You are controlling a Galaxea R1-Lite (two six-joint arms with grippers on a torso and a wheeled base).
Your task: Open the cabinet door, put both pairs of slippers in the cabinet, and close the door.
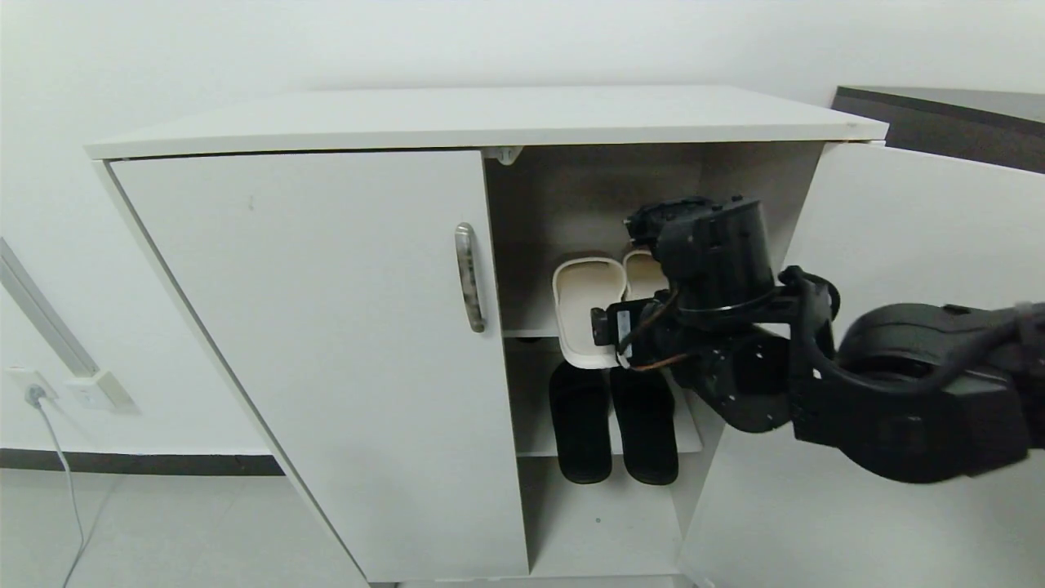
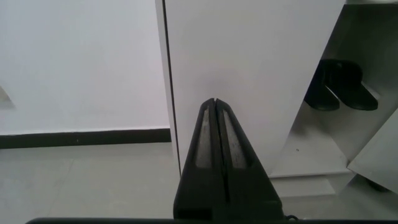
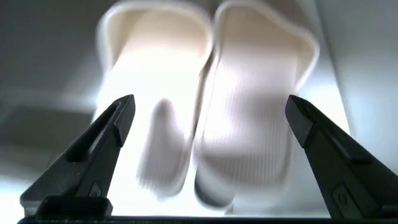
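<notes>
The white cabinet [image 1: 490, 114] has its right door [image 1: 898, 212] swung open and its left door [image 1: 310, 327] closed. A white pair of slippers [image 1: 588, 310] [image 3: 205, 106] lies on the upper shelf, heels sticking out past the shelf front. Below it, a black pair of slippers [image 1: 612, 425] [image 2: 345, 87] rests on the lower shelf. My right gripper [image 3: 210, 102] is open just in front of the white pair, its fingers [image 3: 112, 124] spread wider than both slippers and holding nothing. My left gripper [image 2: 214, 102] is shut and empty, low down, facing the closed left door.
A metal handle [image 1: 468, 278] sits on the left door's inner edge. The open right door stands close beside my right arm. A wall socket [image 1: 33, 392] with a hanging cable is at the left, and a dark piece of furniture [image 1: 939, 114] behind at the right.
</notes>
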